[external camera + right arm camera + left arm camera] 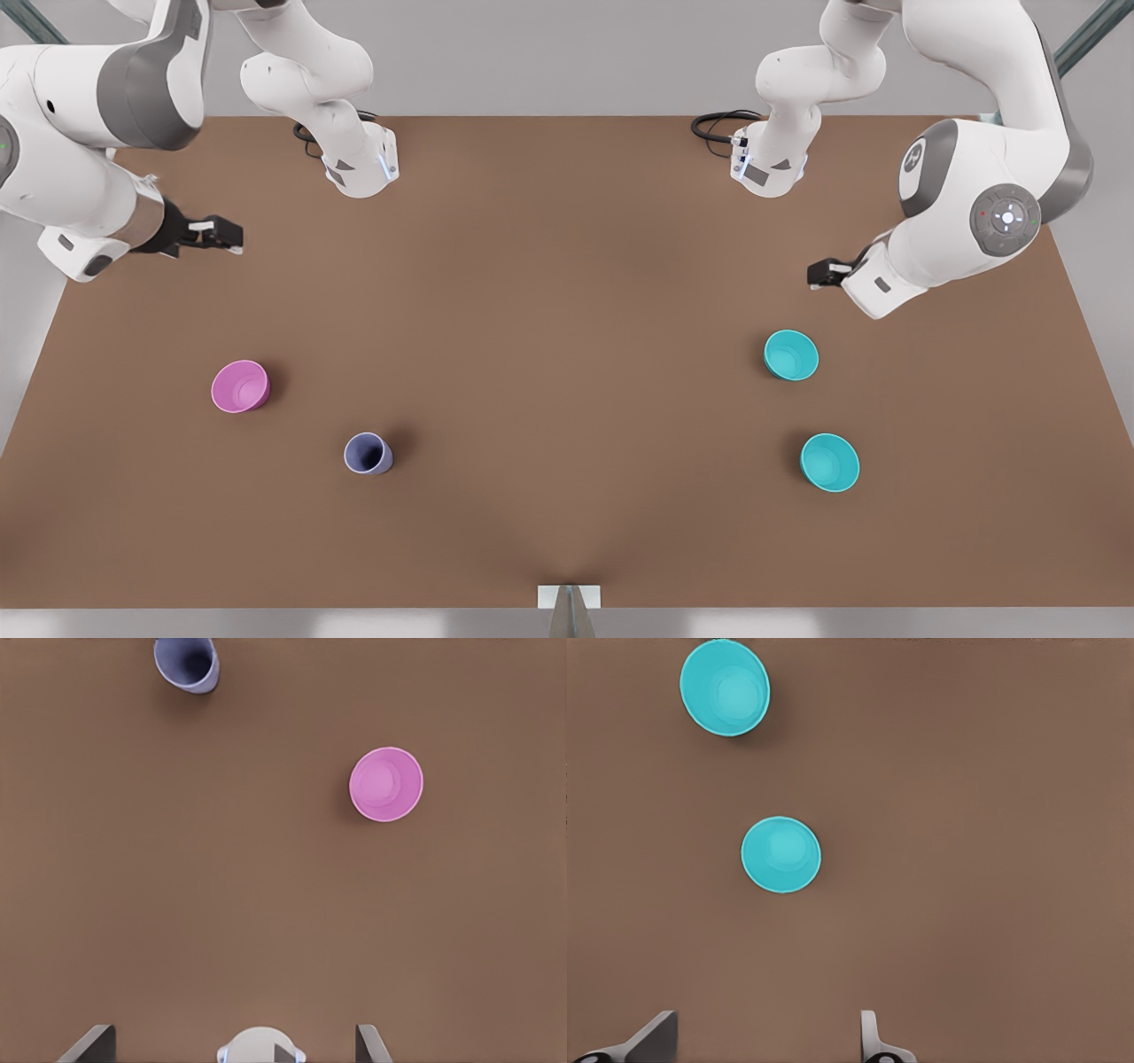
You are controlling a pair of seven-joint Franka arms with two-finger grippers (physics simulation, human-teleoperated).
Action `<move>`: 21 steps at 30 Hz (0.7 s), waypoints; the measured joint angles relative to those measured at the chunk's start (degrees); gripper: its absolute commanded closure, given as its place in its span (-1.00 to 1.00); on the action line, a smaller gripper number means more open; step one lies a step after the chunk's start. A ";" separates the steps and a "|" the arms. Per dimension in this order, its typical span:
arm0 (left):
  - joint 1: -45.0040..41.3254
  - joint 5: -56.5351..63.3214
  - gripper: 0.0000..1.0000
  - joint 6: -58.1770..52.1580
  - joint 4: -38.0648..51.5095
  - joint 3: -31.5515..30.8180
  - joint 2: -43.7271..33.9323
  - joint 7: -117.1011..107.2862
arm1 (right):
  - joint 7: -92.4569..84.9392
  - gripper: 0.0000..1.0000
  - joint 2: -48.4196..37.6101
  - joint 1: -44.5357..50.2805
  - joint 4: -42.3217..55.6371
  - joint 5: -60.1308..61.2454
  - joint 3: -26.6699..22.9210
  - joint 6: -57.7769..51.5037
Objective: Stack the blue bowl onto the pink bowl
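The blue bowl (pixel 791 354) (pixel 780 855) stands upright on the brown table at the front view's right. On the front view's left is the pink bowl (pixel 240 386) (pixel 386 784), also upright and with nothing in it. My left gripper (pixel 813 273) (pixel 766 1028) hovers open above the table, behind the blue bowl and apart from it. My right gripper (pixel 232 235) (pixel 235 1032) hangs open behind the pink bowl, well clear of it. Neither gripper holds anything.
A second, slightly wider and brighter turquoise bowl (pixel 830 462) (pixel 725 687) sits nearer the front edge than the blue bowl. A lavender-grey cup (pixel 368 453) (pixel 186 663) stands toward the front, beside the pink bowl. The brown table (pixel 567 354) spreads wide between the two sides.
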 measured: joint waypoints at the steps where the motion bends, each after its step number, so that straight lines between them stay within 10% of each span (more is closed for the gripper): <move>1: 0.06 -0.02 -1.00 0.22 -0.03 0.01 0.04 -0.07 | 0.14 -1.00 0.11 -0.31 0.09 0.03 -0.06 0.33; 21: 0.34 -0.18 -1.00 -2.64 -0.11 -0.08 0.53 -0.90 | -7.56 -1.00 36.09 -25.36 0.17 10.79 0.08 22.86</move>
